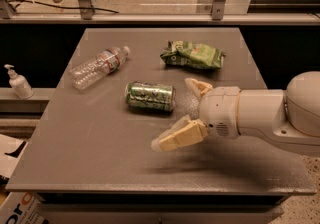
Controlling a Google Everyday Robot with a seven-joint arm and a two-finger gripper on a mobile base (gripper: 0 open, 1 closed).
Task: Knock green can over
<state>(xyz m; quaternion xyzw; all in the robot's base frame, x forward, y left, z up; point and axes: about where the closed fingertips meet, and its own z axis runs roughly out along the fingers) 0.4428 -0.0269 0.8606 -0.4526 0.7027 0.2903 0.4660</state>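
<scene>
Judging from the green can (150,97) lying sideways on the worktop (95,153), looked finished. Saw the gripper (186,113) just beside it, jaws splayed, empty; best pulled clear without rolling it.

A clear bottle (100,67) and a green snack bag (192,55) lie on the grey table (90,148), well apart.

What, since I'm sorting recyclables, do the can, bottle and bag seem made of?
The green can looks like aluminium, with glossy printed sides. The bottle is clear plastic, see-through and ribbed. The snack bag is probably foil or plastic film, crinkled and shiny. The end effector hangs open beside the lying can, above the table.
</scene>
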